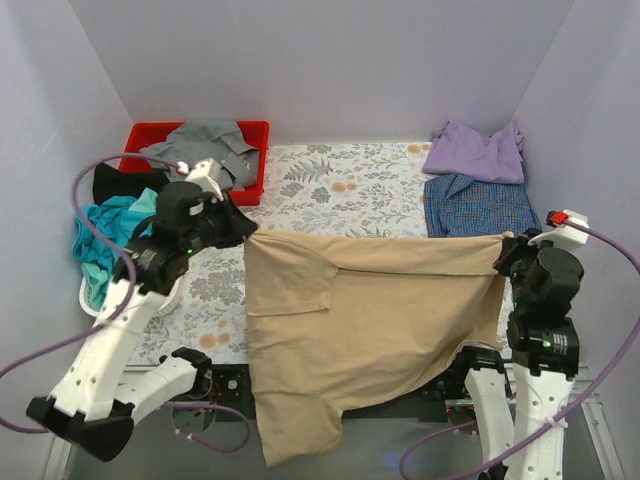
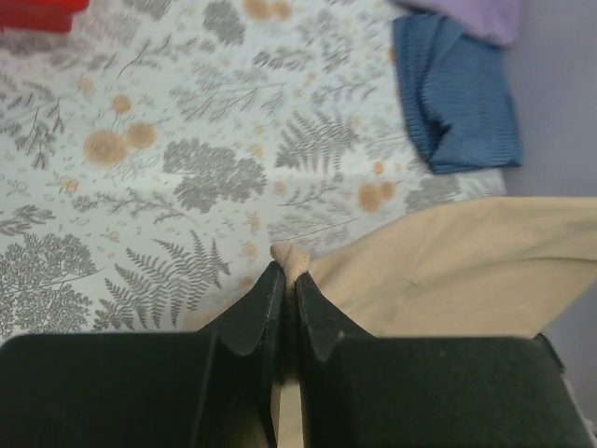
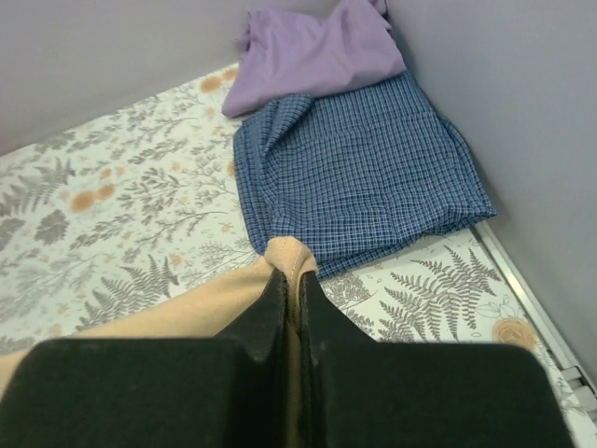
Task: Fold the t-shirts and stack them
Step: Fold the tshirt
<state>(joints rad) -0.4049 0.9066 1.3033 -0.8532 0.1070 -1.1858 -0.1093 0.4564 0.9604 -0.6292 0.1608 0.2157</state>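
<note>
Now we are holding the tan shirt (image 1: pixel 370 300) up by its top edge, our left gripper (image 1: pixel 243 228) pinching one corner tight and our right gripper (image 1: pixel 507 243) pinching the other, so the cloth is stretching between them and hanging down past the near edge of the table (image 1: pixel 340 185). Just past the right gripper the blue-checked shirt (image 1: pixel 480 205) is lying folded with the lavender shirt (image 1: pixel 475 152) touching its far side, and a grey shirt (image 1: pixel 205 140) is sitting in the red bin (image 1: pixel 255 135) at the far left.

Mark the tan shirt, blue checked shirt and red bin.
tan shirt (image 1: pixel 380 300), top external view, middle of its body.
blue checked shirt (image 3: pixel 373 177), right wrist view, centre of folded cloth.
red bin (image 1: pixel 150 130), top external view, far-left rim.
</note>
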